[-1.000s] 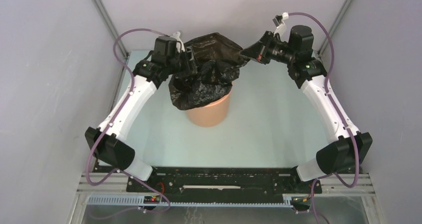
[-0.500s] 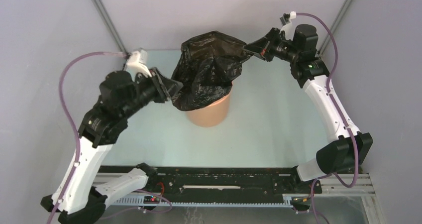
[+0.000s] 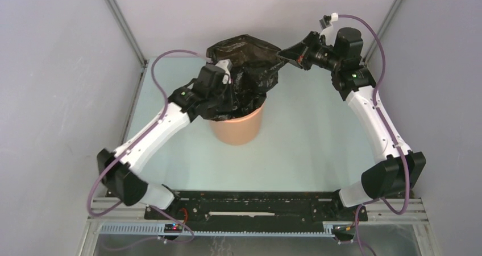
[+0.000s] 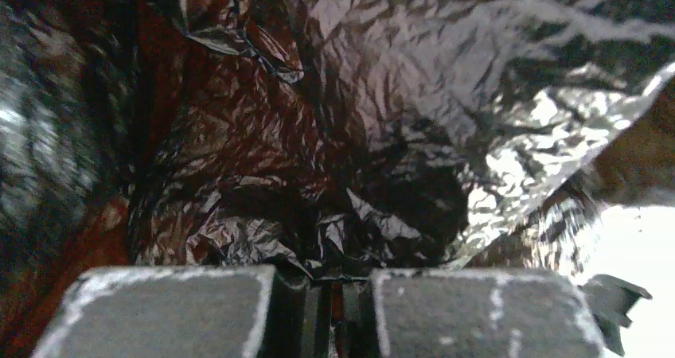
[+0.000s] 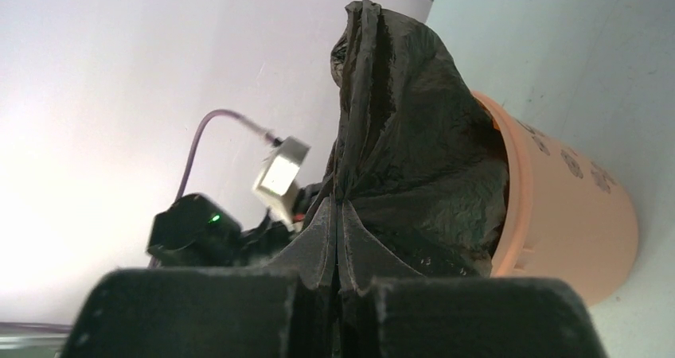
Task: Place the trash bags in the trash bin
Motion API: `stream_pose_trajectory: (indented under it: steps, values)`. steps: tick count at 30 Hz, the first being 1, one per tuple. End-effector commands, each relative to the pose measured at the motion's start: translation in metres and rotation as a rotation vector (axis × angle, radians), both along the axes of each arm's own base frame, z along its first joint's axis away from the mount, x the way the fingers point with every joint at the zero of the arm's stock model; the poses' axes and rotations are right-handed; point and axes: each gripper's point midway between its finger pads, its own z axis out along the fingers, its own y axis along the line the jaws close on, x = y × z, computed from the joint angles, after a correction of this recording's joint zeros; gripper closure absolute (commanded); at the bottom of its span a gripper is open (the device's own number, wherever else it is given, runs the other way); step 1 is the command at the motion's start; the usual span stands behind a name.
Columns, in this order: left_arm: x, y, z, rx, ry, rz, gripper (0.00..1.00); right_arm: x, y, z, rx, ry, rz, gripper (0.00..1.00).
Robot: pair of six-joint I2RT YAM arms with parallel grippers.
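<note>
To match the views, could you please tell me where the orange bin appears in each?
Top external: orange bin centre, under the black bag.
Left wrist: not clearly visible; black bag fills it.
Right wrist: orange bin right, beside black bag.
Shared landmark: the black bag.

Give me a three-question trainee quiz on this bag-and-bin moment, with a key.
1. True or false: the trash bag lies wholly inside the trash bin.
2. Fill in: the left gripper is down at the mouth of the ___.
3. What holds the bag's raised corner? A. the left gripper B. the right gripper C. nothing
Key: 1 false, it rises well above the rim; 2 trash bin; 3 B.
</note>
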Motion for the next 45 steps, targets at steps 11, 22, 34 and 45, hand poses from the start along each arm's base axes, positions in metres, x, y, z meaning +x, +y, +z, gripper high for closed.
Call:
stream_pose_trajectory:
  steps: [11,22,34,45]
  values:
    - [0.067,-0.006,-0.057,0.17,-0.058,-0.029,0.86,-0.026,0.034,-0.011,-0.058,-0.041,0.067,1.0]
    - [-0.012,0.007,0.031,0.047,-0.133,-0.177,0.37,-0.052,0.047,-0.038,-0.125,0.005,0.092,1.0]
    - [0.018,0.11,0.12,-0.205,-0.246,0.277,0.01,-0.105,0.059,-0.027,-0.044,0.122,0.239,1.0]
    - [0.103,0.113,0.094,-0.044,-0.195,0.309,0.11,-0.093,0.056,-0.006,0.196,0.271,0.237,1.0]
